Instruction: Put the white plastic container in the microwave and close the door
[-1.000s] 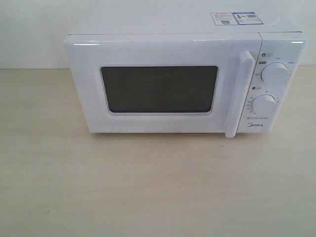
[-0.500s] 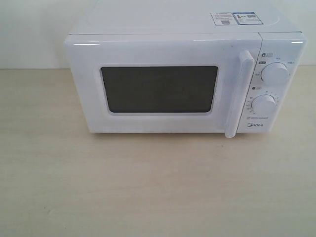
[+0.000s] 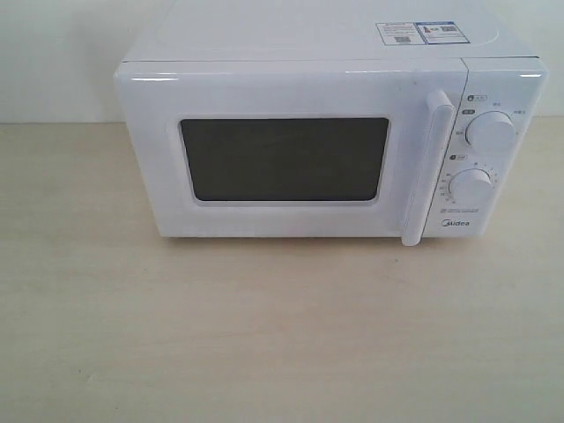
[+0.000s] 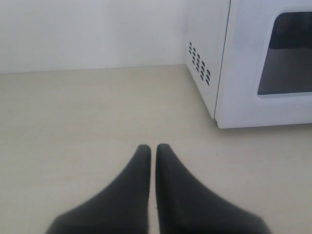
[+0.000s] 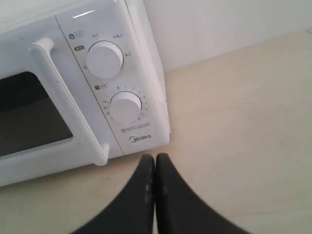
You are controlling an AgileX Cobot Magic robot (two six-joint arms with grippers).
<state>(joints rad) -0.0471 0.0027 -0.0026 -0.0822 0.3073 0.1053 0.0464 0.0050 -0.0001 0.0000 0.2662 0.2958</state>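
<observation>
I have my left gripper (image 4: pixel 152 148) low over the table (image 4: pixel 73 107), fingers pressed together on nothing. The microwave (image 3: pixel 308 40) sits ahead of its tips and off toward the other arm, vented side facing it. My right gripper (image 5: pixel 154 158) is likewise pinched together and empty, with the dial panel (image 5: pixel 114 83) just ahead of its tips and the handle (image 5: pixel 68 97) a little further across.

The door (image 3: pixel 282 88) sits flush with the body. I can't find the white box in any view, and the dark window (image 3: pixel 284 159) is too dim to tell whether it is inside.

I'd judge my left arm is parked back here to stay out of the door's swing. If the box is inside, the job is done; if not, the right gripper is best placed for the handle.
</observation>
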